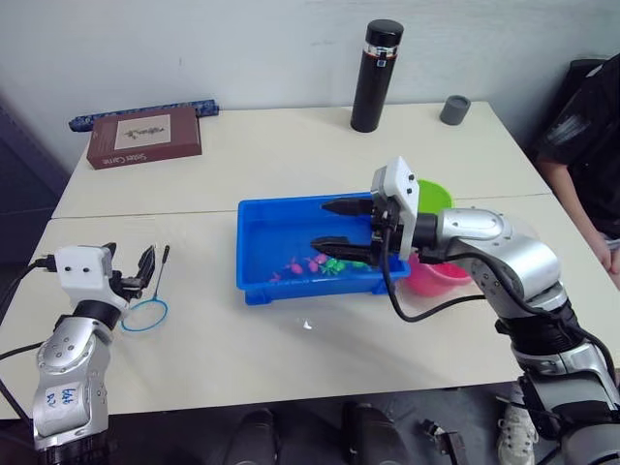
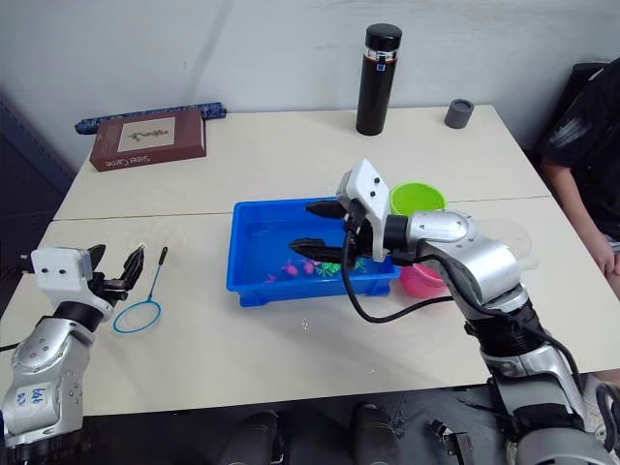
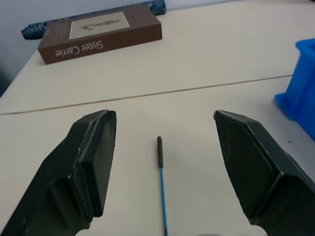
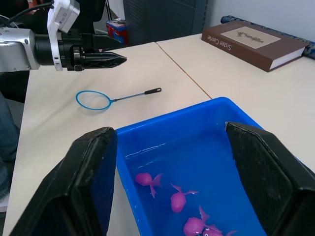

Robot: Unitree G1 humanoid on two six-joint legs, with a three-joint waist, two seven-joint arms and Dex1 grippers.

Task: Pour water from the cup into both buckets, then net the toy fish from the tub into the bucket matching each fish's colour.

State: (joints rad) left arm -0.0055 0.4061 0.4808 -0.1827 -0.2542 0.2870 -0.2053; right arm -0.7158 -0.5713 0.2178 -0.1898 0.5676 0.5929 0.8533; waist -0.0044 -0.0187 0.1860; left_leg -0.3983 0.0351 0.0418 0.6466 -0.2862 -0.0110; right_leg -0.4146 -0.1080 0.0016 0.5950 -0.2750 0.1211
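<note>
The blue tub [image 1: 263,232] sits mid-table with pink and green toy fish [image 1: 315,263] near its front wall. My right gripper [image 1: 320,224] hangs open just above the tub, over the fish [image 4: 177,199]. The lime green bucket [image 1: 433,193] and the pink bucket [image 1: 438,277] stand right of the tub, partly behind my right forearm. What seems to be the translucent cup [image 2: 518,242] stands beyond that arm. The net [image 1: 145,314] lies flat at the left, with its handle [image 3: 161,172] beyond and below the fingers of my open left gripper [image 1: 131,274], which hovers over it without touching.
A tall black flask [image 1: 376,76] and a small grey cap-like cup [image 1: 454,109] stand at the back right. A brown book [image 1: 143,136] lies at the back left, with a blue roll [image 1: 194,105] behind it. A person [image 1: 591,145] sits at the right edge.
</note>
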